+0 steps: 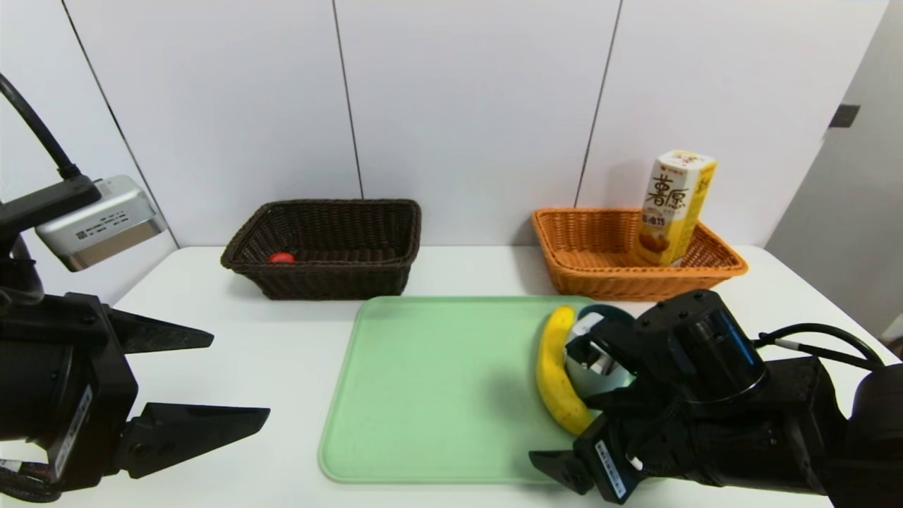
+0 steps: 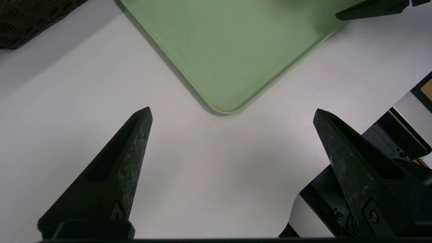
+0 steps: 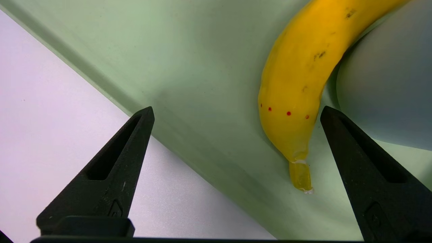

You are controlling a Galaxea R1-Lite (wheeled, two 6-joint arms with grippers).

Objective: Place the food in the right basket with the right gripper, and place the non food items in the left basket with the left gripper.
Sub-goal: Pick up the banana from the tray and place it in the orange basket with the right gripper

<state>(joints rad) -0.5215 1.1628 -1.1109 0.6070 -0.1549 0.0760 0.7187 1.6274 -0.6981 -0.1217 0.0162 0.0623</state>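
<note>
Standing over the white table (image 1: pixel 282 353), the head view shows the left gripper (image 1: pixel 240 381) hanging spread wide and empty off the green tray's (image 1: pixel 437 395) left side. The right gripper (image 1: pixel 564 466) hovers low at the tray's near right corner, beside the banana (image 1: pixel 554 370), which lies on the tray against the grey-blue cup (image 1: pixel 600 310); most of the cup is hidden by the arm. The snack box (image 1: pixel 674 208) leans inside the orange basket (image 1: pixel 600 275) at the back right. The red duck (image 1: pixel 281 258) sits in the dark brown basket (image 1: pixel 324 279) at the back left.

From the left wrist, its fingers (image 2: pixel 114 172) stand far apart over bare table, the tray's rounded corner (image 2: pixel 229 84) just ahead.

From the right wrist, both fingers (image 3: pixel 111 168) gape wide with the banana's end between them, one above the table, the other over the tray beside the banana's (image 3: pixel 300 81) stem end; the cup (image 3: pixel 388 94) touches the banana's far side.
</note>
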